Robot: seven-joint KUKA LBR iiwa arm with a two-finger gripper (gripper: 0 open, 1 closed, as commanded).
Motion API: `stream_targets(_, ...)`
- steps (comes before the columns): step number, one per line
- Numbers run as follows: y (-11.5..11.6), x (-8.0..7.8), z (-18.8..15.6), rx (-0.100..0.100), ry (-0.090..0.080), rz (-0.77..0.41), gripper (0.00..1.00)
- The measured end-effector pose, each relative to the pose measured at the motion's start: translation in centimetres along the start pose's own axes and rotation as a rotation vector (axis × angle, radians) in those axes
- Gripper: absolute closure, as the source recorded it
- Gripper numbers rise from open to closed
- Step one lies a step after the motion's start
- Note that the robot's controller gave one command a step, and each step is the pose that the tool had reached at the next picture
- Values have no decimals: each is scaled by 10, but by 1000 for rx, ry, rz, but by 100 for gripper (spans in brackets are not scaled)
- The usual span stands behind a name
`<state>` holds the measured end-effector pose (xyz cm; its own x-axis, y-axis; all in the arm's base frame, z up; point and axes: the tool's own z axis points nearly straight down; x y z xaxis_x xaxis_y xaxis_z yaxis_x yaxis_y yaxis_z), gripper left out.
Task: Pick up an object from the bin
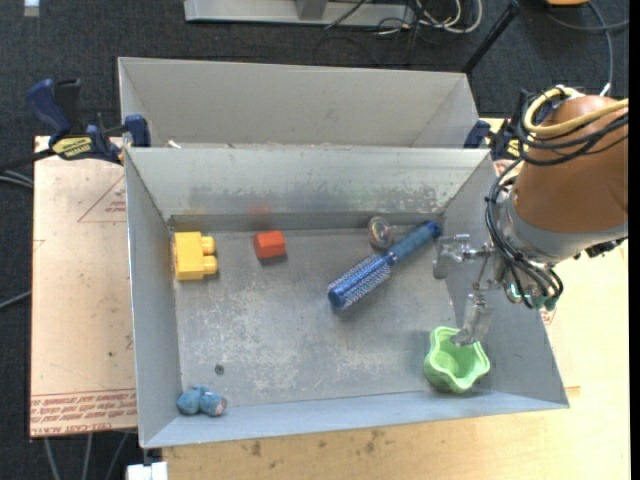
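A soft green cup-shaped thing [455, 366] with a wavy rim lies in the bin's near right corner. My gripper [466, 336] comes down from the right, and its tip reaches into the top of that green thing, touching its rim. A blue hairbrush [378, 268] lies slantwise on the floor to the left of the gripper, bristle head toward the middle, handle toward the back right. A small round metal-looking thing [379, 231] sits by the back wall, just beside the brush handle.
A yellow block [193, 255] and a small red cube [269, 245] lie at the back left. A little blue lump [201, 402] rests in the near left corner. The arm with its orange cover and cables hangs over the right rim.
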<state>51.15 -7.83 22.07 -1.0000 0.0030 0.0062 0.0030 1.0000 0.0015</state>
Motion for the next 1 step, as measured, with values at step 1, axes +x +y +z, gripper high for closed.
stream_targets(1,-47,27,35,2,-4,-171,0)
